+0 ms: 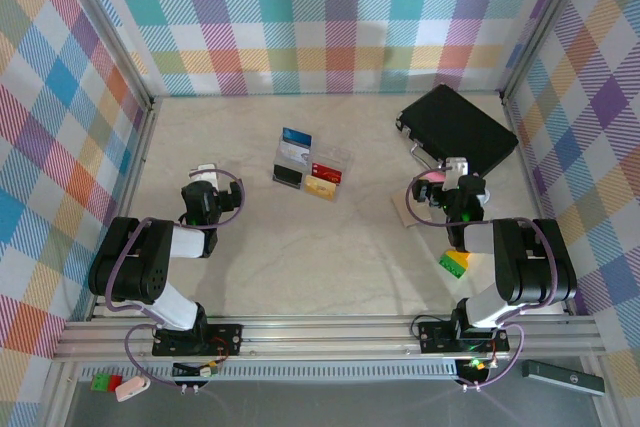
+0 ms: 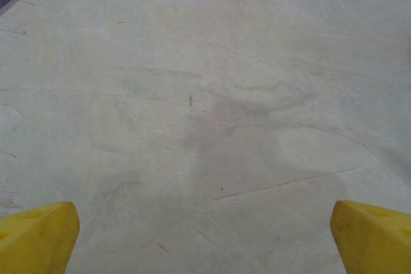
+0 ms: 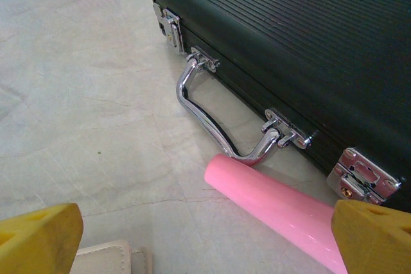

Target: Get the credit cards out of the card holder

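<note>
The card holder [image 3: 106, 258] is a pale, soft, stitched piece at the bottom of the right wrist view, mostly cut off. From above, the card holder [image 1: 403, 210] lies under the right arm's left side. The credit cards are visible from above. My right gripper [image 3: 205, 248] is open, its yellow fingertips [image 3: 38, 235] wide apart over the table just beyond the holder, with nothing held between them. It sits at right of centre in the top view [image 1: 456, 175]. My left gripper [image 2: 205, 242] is open over bare table, seen at the left from above [image 1: 205, 179].
A large black case [image 1: 457, 130] with a chrome handle [image 3: 215, 120] lies at the back right. A pink tube [image 3: 276, 206] rests against it. A clear compartmented tray [image 1: 345, 159] holding several cards stands mid-table. A green and yellow block [image 1: 455, 262] sits by the right arm.
</note>
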Controlling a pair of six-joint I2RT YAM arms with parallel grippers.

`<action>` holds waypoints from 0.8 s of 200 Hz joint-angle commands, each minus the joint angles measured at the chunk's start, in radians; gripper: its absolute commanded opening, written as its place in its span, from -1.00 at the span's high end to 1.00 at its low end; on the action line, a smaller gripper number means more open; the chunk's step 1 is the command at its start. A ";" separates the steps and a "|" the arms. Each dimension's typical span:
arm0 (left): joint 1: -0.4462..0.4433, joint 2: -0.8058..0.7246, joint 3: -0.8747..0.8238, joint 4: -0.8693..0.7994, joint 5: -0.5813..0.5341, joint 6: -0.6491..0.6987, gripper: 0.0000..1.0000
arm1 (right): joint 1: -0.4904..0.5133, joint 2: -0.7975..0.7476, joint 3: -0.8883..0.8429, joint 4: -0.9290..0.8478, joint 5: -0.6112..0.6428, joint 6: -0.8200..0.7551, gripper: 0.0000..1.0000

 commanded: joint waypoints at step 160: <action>-0.008 -0.329 0.199 -0.548 0.002 -0.104 -1.00 | 0.047 -0.357 0.222 -0.707 0.108 0.265 -0.98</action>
